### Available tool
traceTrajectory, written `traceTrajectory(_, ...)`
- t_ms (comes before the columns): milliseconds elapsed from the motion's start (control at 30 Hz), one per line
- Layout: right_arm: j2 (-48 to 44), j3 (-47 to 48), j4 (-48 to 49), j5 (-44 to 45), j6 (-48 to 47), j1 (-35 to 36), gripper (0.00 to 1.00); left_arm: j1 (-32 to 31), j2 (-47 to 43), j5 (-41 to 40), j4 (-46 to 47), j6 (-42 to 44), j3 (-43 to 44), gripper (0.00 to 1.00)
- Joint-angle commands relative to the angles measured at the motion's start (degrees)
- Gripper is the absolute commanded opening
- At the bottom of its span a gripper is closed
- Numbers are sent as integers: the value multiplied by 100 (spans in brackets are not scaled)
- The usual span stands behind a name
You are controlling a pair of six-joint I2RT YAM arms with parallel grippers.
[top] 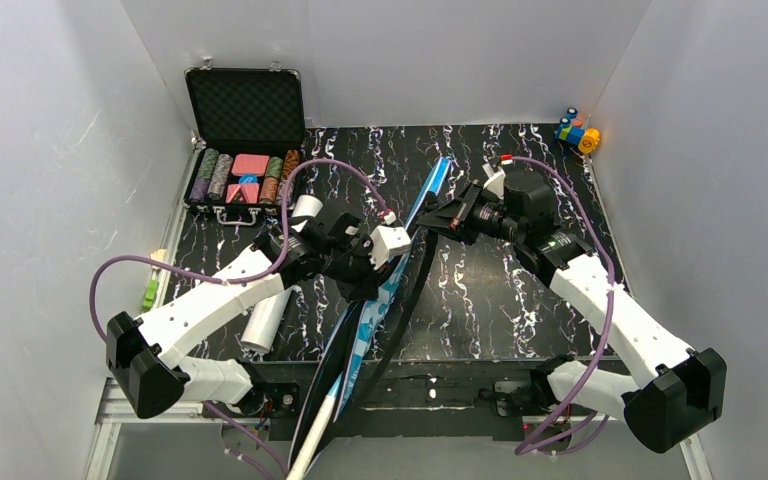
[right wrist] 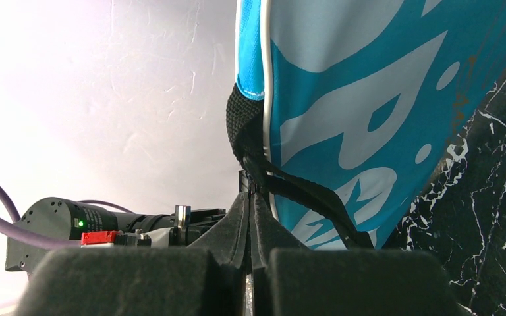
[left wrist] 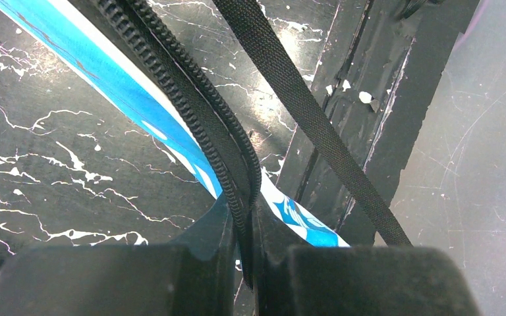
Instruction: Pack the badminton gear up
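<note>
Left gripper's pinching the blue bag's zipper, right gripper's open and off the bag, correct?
No. The right gripper is shut too, on the black strap of the blue bag, as the right wrist view shows. The left gripper does pinch the zipper.

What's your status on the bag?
Left claw shut on bag zipper. Right claw shut on bag strap near far end. Racket handle sticks out. Rest of strap loose.

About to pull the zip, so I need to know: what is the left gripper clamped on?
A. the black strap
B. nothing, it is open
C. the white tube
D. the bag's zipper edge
D: the left wrist view shows the left gripper shut on the zipper of the blue bag, the strap running free beside it.
</note>
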Motion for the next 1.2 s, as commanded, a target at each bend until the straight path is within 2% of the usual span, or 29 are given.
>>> traceTrajectory(0, -93, 39, 263, -62, -5, -32, 1, 15, -174, 216, 203, 88, 246, 0)
traceTrajectory(267, -348, -387, 519, -255, 371, 130, 1, 20, -127, 163, 234, 101, 223, 0)
traceTrajectory(700, -572, -856, 489, 166, 633, 1204, 1, 15, -18, 105, 253, 127, 298, 0)
traceTrajectory(1100, -108, -1196, 824, 282, 926, 2216, 1, 20, 48, 20, 306, 89, 365, 0)
traceTrajectory(1133, -119, -1210, 824, 292, 930, 2220, 1, 20, 65, 19, 302, 77, 380, 5)
traceTrajectory(1167, -156, -1213, 796, 347, 918, 2222, 1, 20, 82, 45, 290, 67, 396, 14)
